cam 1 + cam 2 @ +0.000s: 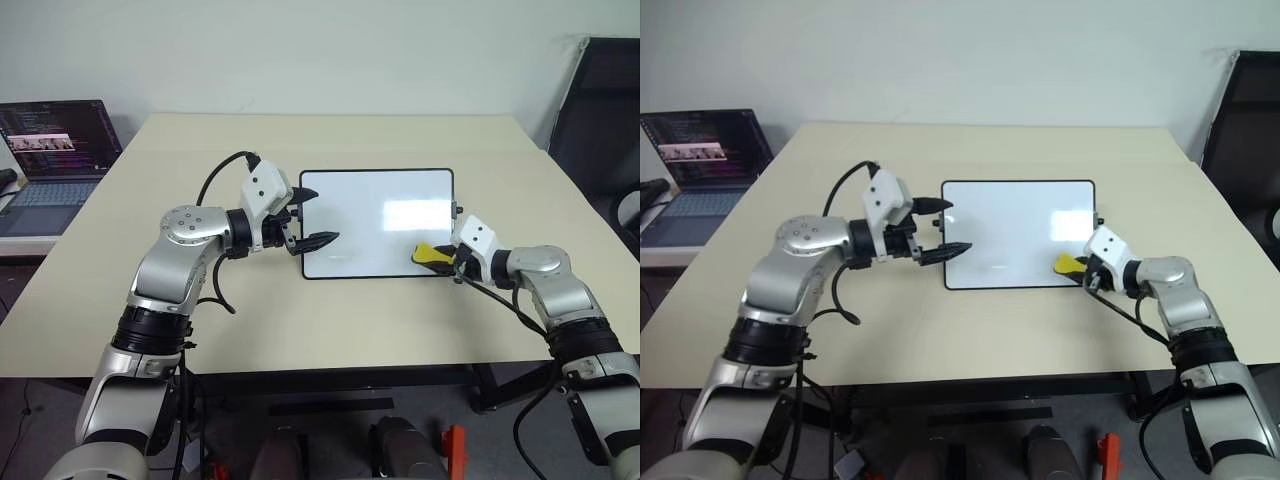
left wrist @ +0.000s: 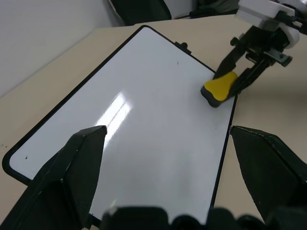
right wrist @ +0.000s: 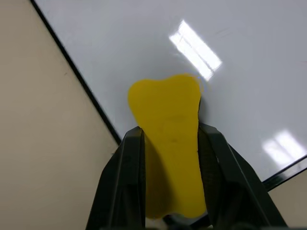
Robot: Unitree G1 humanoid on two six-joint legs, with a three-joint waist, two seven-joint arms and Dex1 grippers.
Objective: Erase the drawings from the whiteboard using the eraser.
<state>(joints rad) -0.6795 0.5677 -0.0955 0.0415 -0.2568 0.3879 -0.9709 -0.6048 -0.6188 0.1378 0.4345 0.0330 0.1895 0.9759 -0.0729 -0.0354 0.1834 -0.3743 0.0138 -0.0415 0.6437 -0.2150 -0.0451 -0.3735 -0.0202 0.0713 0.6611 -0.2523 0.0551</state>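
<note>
The middle of the whiteboard (image 1: 375, 222) is left bare, and its far edge can be reached over open worktop (image 1: 330, 135). The board's left edge is overhung by the left hand (image 1: 312, 216), whose fingers are spread wide. The near right corner is taken up by the right hand (image 1: 452, 258), clamped on the eraser (image 1: 431, 254) that rests on the board. The worktop's left side is flanked by a laptop (image 1: 55, 160), well apart; a dark chair (image 1: 605, 120) is found at far right.

An office or lab room: a plain beige table (image 1: 350, 320) against a bare white wall, an open laptop (image 1: 55, 160) (code on its screen) on a side desk, a black chair (image 1: 605, 110) beside it
</note>
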